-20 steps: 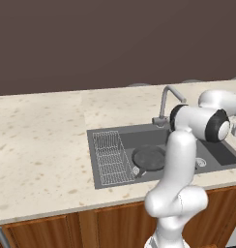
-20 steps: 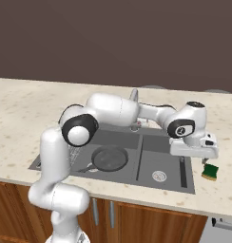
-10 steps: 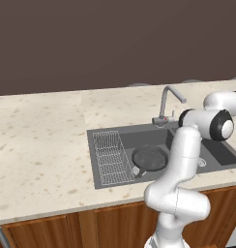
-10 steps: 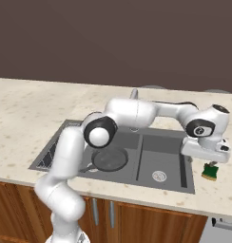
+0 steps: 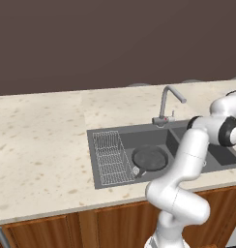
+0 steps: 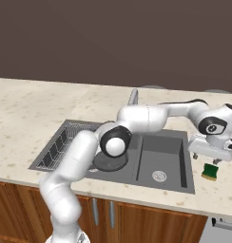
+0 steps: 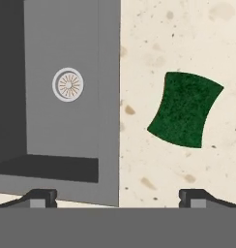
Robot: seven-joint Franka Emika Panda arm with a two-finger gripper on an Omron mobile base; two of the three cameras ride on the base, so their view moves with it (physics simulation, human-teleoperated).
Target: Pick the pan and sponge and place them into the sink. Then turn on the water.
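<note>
Our gripper hangs released above the sponge on the tabletop beside the sink, pan already inside.

The dark round pan lies flat in the sink's left basin, beside the wire rack. The green sponge rests on the tabletop at the sink's 3 o'clock.

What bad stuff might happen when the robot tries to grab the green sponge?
The open gripper hangs above the sponge, which sits off to one side between the fingers, so they might miss it or push it away. The sponge lies close to the sink edge, so a finger might bump the rim.
</note>
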